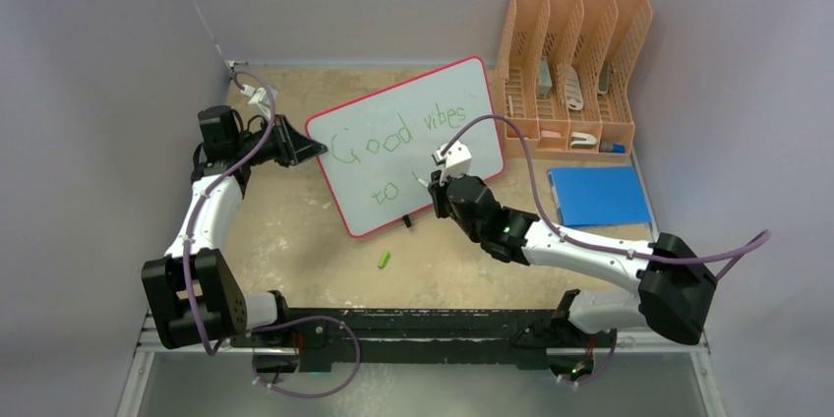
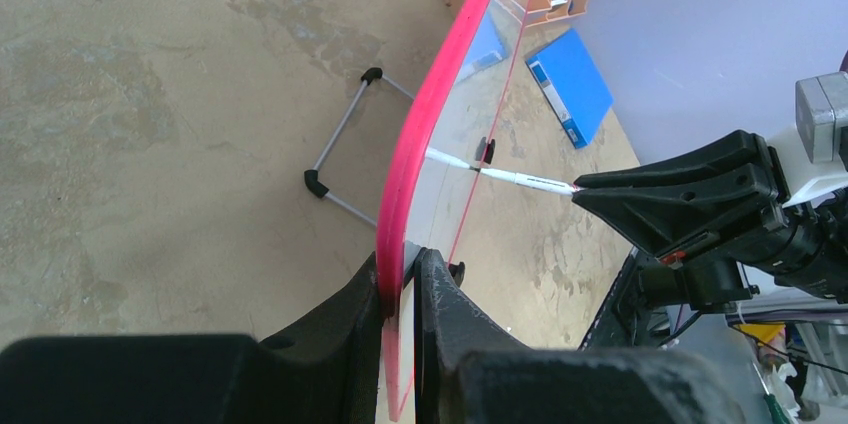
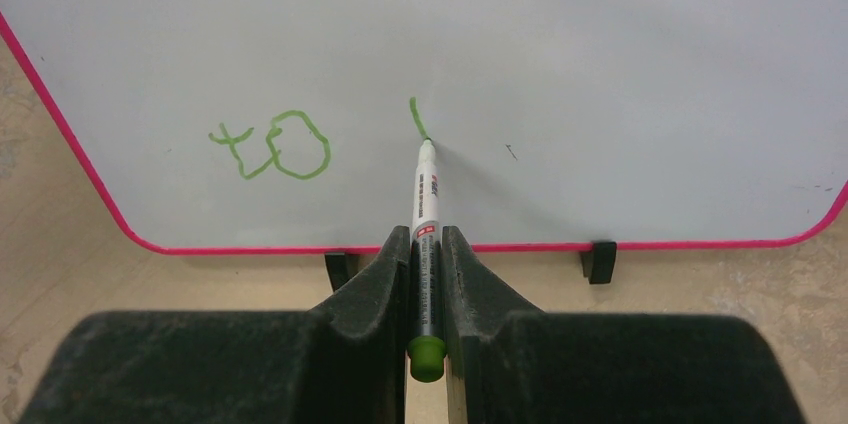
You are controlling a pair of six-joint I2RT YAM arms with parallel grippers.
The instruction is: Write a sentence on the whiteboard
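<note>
— What do the left fingers (image 2: 340,319) hold?
— The whiteboard (image 2: 430,114), its pink rim pinched edge-on between them.
— And on its right face?
— A white marker (image 2: 520,180), tip against the board, clamped in the right fingers (image 2: 680,194). A wire stand (image 2: 345,129) sits behind on the counter (image 2: 150,94).

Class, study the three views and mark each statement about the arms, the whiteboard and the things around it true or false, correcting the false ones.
1. The right gripper holds a green marker with its tip on the whiteboard. True.
2. The left gripper hangs open, clear of the board. False: it is shut on the board's red rim.
3. The sentence reads "Good vibes to", with one further stroke begun. True.
4. The blue folder lies left of the board. False: it lies to the board's right, in front of the orange rack.
</note>
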